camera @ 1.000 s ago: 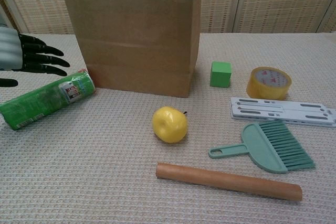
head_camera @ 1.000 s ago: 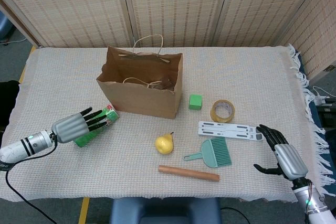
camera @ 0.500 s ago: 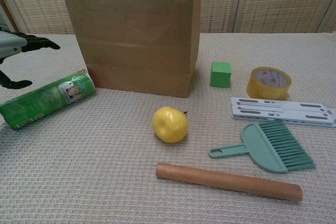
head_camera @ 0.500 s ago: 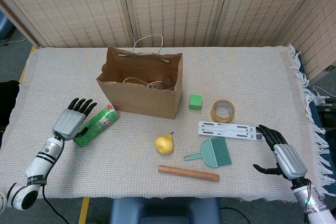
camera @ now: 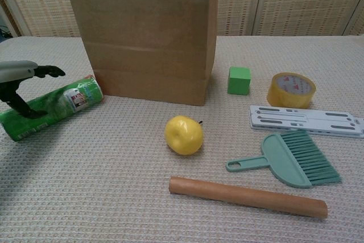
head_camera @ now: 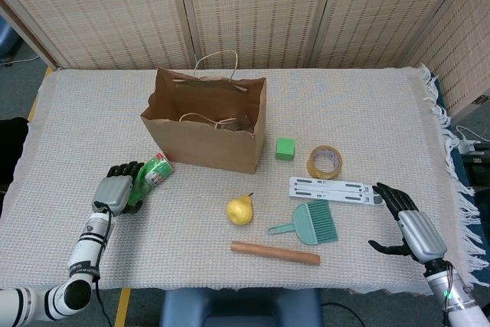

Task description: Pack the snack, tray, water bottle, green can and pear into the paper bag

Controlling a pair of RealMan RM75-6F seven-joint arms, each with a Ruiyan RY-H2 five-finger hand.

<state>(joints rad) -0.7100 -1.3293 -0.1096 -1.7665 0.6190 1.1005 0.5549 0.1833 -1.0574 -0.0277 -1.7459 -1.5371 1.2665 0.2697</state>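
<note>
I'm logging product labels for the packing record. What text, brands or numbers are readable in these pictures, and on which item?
Nothing can be read.
Green cylindrical can lying on its side: it has a white and red label patch, print too small and blurred.
Yellowish roll of packing tape: red marks on the top, illegible.
Brown paper bag: no print on the sides shown.

**Left hand low and arched, right hand idle and spread**

The left hand (head_camera: 116, 189) sits low at the end of a forearm that reaches forward from the near left edge, its silver back facing up. Its dark fingers (camera: 50, 71) arch forward and down, the thumb hooking beneath them. The right hand (head_camera: 409, 226) rests at the near right, back upward, fingers apart and slightly curled, thumb out toward the left, holding nothing.
</note>
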